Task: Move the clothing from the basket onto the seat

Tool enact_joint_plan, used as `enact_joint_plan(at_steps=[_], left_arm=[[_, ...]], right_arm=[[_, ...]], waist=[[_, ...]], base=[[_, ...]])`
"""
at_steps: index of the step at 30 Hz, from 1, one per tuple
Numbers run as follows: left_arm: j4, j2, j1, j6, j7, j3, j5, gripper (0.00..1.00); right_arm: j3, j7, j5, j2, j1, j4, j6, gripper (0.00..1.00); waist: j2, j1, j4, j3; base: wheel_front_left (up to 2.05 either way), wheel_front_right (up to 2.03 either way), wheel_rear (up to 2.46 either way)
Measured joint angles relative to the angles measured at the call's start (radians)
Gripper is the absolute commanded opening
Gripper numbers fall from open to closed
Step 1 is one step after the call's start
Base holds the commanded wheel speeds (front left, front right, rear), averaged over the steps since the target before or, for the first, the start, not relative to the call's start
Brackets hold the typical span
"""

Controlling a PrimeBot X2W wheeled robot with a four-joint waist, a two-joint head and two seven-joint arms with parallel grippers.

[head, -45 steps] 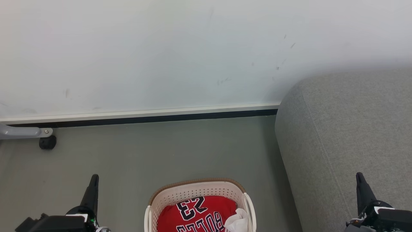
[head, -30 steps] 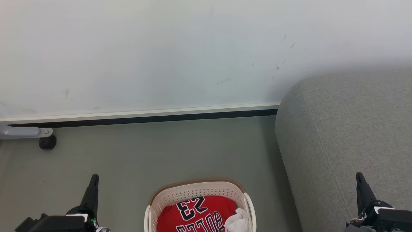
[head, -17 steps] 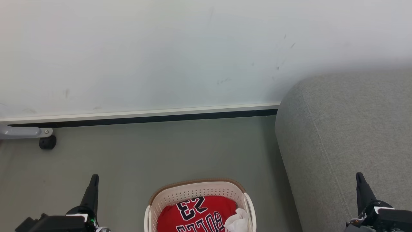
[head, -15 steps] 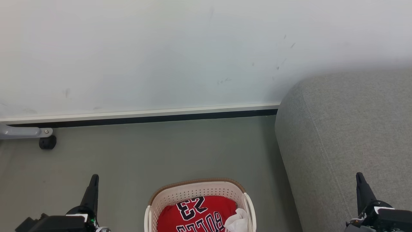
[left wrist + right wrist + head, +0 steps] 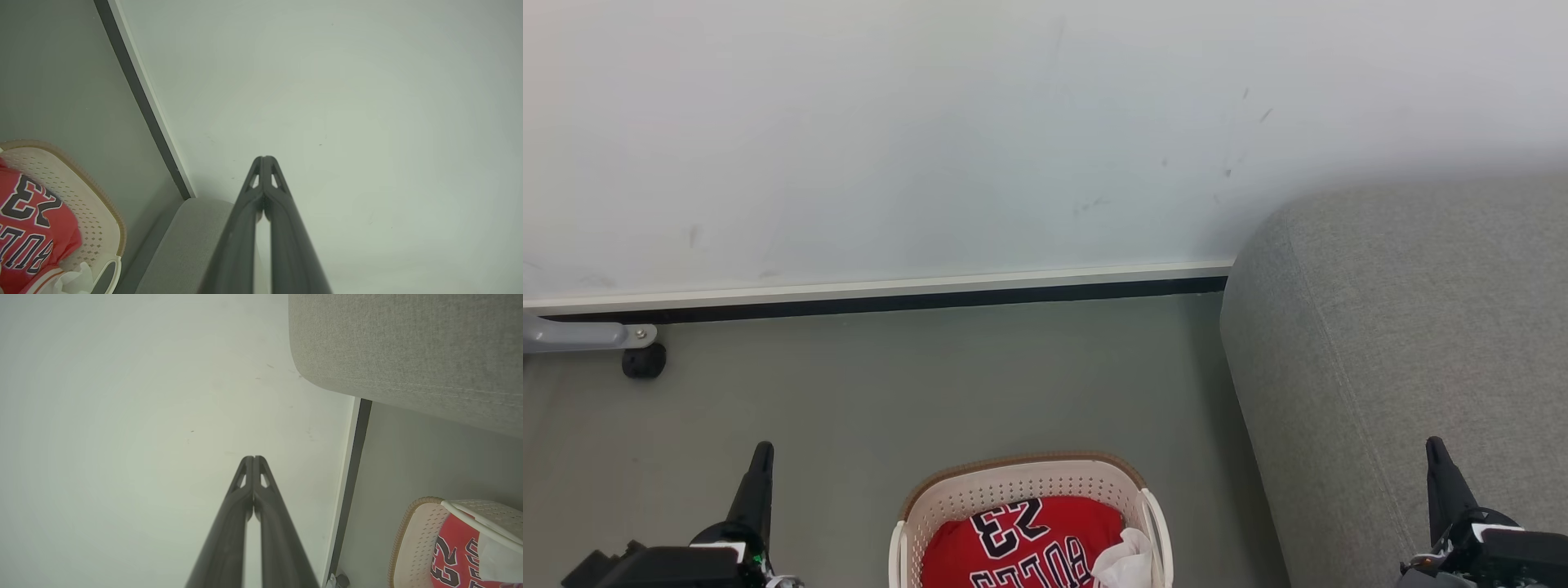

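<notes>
The clothing [image 5: 1021,543] lay in the basket [image 5: 1013,486] at the bottom centre, on the floor [image 5: 931,384] just left of the seat [image 5: 1405,327]. Left jaws at lower left and right jaws at lower right were both pressed together.

The basket [image 5: 1013,482] sits on the floor [image 5: 890,384] near me, between my left pincer [image 5: 761,451] and right pincer [image 5: 1435,445], with the clothing [image 5: 1021,543] in it. The seat [image 5: 1405,327] stands just right of it, against the far wall [image 5: 931,122].

Even, soft, bright light; sharp focus; wide-angle bending in wrist views.
</notes>
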Motion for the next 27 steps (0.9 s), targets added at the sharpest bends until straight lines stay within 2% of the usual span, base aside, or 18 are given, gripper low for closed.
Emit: enact_joint_plan(at_steps=[27], left_arm=[[0.000, 0.000, 0.000, 0.000, 0.000, 0.000, 0.000, 0.00]], right_arm=[[0.000, 0.000, 0.000, 0.000, 0.000, 0.000, 0.000, 0.00]], waist=[[0.0000, 0.0000, 0.000, 0.000]], base=[[0.00, 0.00, 0.00]])
